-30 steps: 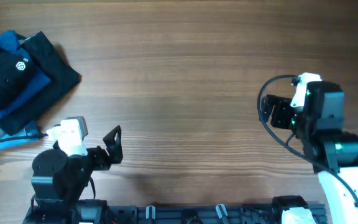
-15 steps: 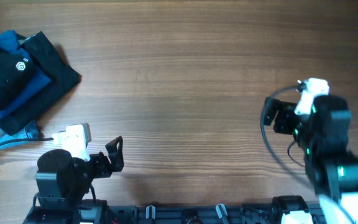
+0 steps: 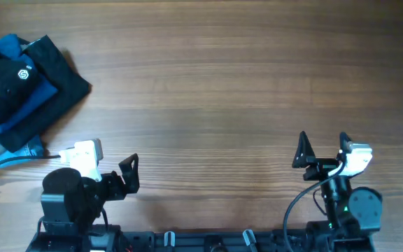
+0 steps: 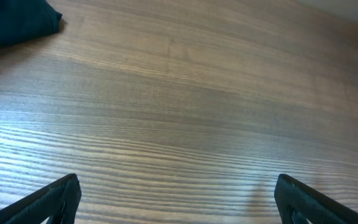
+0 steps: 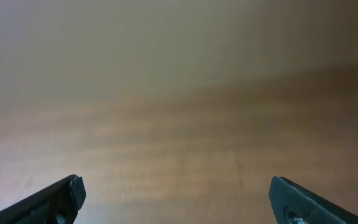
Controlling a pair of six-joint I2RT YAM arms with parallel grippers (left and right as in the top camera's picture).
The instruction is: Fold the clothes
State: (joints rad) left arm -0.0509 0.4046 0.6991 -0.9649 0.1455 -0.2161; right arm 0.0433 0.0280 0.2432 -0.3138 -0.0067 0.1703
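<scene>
Overhead view: nearest the robot, the left gripper (image 3: 128,175) sits near the clothes (image 3: 7,77), jaws wide and empty. The right gripper (image 3: 322,150), equally wide and empty, is well apart from them. Bare table (image 3: 208,84) stretches between, giving plenty of room. The clothes, black with a white logo, lie folded on a blue garment (image 3: 37,96) and look finished. For any tidying, use your left arm, gently, as the pile runs off the picture's edge.
</scene>
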